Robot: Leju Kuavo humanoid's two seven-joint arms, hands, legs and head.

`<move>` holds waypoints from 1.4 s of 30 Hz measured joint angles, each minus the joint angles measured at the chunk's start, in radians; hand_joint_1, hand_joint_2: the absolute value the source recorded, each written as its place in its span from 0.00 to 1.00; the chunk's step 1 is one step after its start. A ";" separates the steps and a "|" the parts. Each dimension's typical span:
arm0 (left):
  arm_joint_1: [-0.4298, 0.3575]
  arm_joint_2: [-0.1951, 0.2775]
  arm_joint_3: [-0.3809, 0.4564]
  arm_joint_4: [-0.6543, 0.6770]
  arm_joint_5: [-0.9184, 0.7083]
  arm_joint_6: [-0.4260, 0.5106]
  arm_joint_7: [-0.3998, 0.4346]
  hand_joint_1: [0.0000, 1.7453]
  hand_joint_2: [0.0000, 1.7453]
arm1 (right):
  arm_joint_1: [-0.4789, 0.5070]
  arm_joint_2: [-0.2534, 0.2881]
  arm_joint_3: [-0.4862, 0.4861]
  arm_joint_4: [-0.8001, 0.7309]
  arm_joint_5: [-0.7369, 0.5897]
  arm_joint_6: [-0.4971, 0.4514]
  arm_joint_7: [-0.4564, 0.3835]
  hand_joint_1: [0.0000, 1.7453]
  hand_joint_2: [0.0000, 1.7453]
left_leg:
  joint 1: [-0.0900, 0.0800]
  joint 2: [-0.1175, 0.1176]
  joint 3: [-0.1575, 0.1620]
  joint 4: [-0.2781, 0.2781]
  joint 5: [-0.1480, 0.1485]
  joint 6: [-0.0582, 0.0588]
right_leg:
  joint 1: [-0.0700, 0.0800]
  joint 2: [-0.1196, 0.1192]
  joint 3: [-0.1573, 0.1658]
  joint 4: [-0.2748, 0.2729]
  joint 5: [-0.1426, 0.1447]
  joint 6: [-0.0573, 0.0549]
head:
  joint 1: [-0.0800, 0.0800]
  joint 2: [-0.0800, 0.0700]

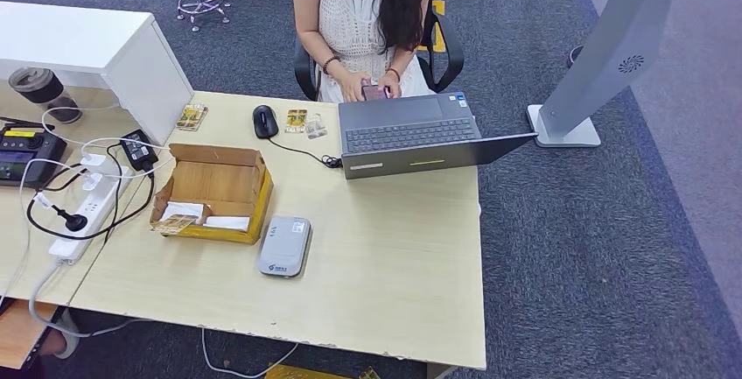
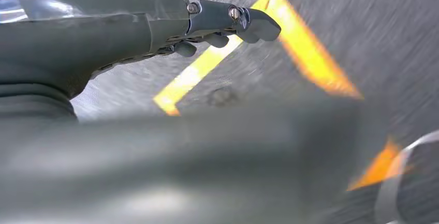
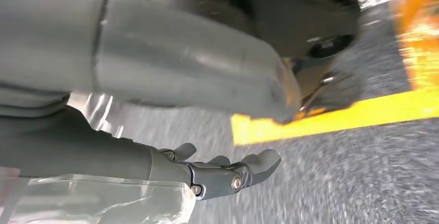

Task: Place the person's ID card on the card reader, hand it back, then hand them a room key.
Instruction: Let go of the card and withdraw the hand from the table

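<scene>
Head view: card reader (image 1: 284, 246), grey and slab-like, flat on the tabletop (image 1: 385, 265) near the front edge, just right of the cardboard box (image 1: 214, 191), long axis running near to far. ID card not made out; something small and dark in the person's hands (image 1: 374, 90) at the far edge, behind the laptop (image 1: 411, 134). Left robot hand (image 2: 228, 25) and right robot hand (image 3: 222, 172) hanging low over the floor, fingers loosely apart, holding nothing. Neither clearly nearer.

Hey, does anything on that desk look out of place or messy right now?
Mostly tidy. The cardboard box sits askew with its flaps open, and black and white cables tangle around the power strip at the desk's left. The card reader lies flat.
</scene>
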 joint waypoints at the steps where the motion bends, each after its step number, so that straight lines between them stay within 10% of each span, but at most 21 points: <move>1: 0.000 -0.004 -0.014 0.002 -0.021 -0.014 0.022 0.00 1.00 | 0.003 0.000 0.021 0.002 0.023 -0.007 0.008 0.00 1.00 | 0.000 0.000 0.000 0.000 0.000 0.000 | 0.000 0.000 0.000 0.000 0.000 0.000 | 0.000 0.000; 3: 0.000 -0.010 -0.060 0.003 -0.029 -0.020 0.038 0.00 1.00 | 0.009 0.000 0.063 0.002 0.027 -0.016 0.012 0.00 1.00 | 0.000 0.000 0.000 0.000 0.000 0.000 | 0.000 0.000 0.000 0.000 0.000 0.000 | 0.000 0.000; 4: 0.001 -0.012 -0.088 0.003 -0.022 -0.021 0.041 0.00 0.75 | 0.012 -0.001 0.082 0.001 0.017 -0.017 0.013 0.00 1.00 | 0.000 0.000 0.000 0.000 0.000 0.000 | 0.000 0.000 0.000 0.000 0.000 0.000 | 0.000 0.000; 7: 0.008 -0.016 -0.180 0.003 0.013 -0.027 0.045 0.00 0.00 | 0.024 -0.007 0.132 -0.004 -0.019 -0.016 0.021 0.00 0.25 | 0.000 0.000 0.000 0.000 0.000 0.000 | 0.000 0.000 0.000 0.000 0.000 0.000 | 0.000 0.000; 8: 0.012 -0.016 -0.210 0.003 0.026 -0.028 0.046 0.00 0.00 | 0.028 -0.009 0.147 -0.007 -0.032 -0.014 0.024 0.00 0.00 | 0.000 0.000 0.000 0.000 0.000 0.000 | 0.000 0.000 0.000 0.000 0.000 0.000 | 0.000 0.000; 25: 0.098 0.021 -0.735 -0.037 0.257 -0.072 0.065 0.00 0.00 | 0.102 -0.083 0.358 -0.081 -0.254 0.017 0.059 0.00 0.00 | 0.000 0.000 0.000 0.000 0.000 0.000 | 0.000 0.000 0.000 0.000 0.000 0.000 | 0.000 0.000; 26: 0.104 0.024 -0.765 -0.041 0.271 -0.075 0.066 0.25 0.00 | 0.106 -0.088 0.369 -0.085 -0.266 0.020 0.061 0.00 0.00 | 0.000 0.000 0.000 0.000 0.000 0.000 | 0.000 0.000 0.000 0.000 0.000 0.000 | 0.000 0.000; 29: 0.120 0.030 -0.858 -0.054 0.310 -0.082 0.071 1.00 0.00 | 0.117 -0.102 0.404 -0.100 -0.304 0.022 0.066 0.75 0.00 | 0.000 0.000 0.000 0.000 0.000 0.000 | 0.000 0.000 0.000 0.000 0.000 0.000 | 0.000 0.000; 30: 0.124 0.033 -0.889 -0.058 0.323 -0.084 0.072 1.00 0.00 | 0.121 -0.107 0.415 -0.104 -0.316 0.023 0.068 1.00 0.00 | 0.000 0.000 0.000 0.000 0.000 0.000 | 0.000 0.000 0.000 0.000 0.000 0.000 | 0.000 0.000; 37: 0.157 0.047 -1.082 -0.086 0.410 -0.102 0.076 1.00 0.00 | 0.142 -0.137 0.487 -0.135 -0.399 0.037 0.082 1.00 0.00 | 0.000 0.000 0.000 0.000 0.000 0.000 | 0.000 0.000 0.000 0.000 0.000 0.000 | 0.000 0.000; 40: 0.173 0.052 -1.170 -0.098 0.453 -0.110 0.082 0.28 0.00 | 0.151 -0.152 0.518 -0.148 -0.439 0.041 0.089 0.88 0.00 | 0.000 0.000 0.000 0.000 0.000 0.000 | 0.000 0.000 0.000 0.000 0.000 0.000 | 0.000 0.000; 41: 0.178 0.054 -1.198 -0.103 0.467 -0.113 0.084 0.03 0.00 | 0.154 -0.156 0.528 -0.153 -0.453 0.042 0.092 0.63 0.00 | 0.000 0.000 0.000 0.000 0.000 0.000 | 0.000 0.000 0.000 0.000 0.000 0.000 | 0.000 0.000; 42: 0.183 0.056 -1.226 -0.107 0.481 -0.115 0.085 0.01 0.00 | 0.157 -0.160 0.539 -0.158 -0.467 0.043 0.095 0.38 0.00 | 0.000 0.000 0.000 0.000 0.000 0.000 | 0.000 0.000 0.000 0.000 0.000 0.000 | 0.000 0.000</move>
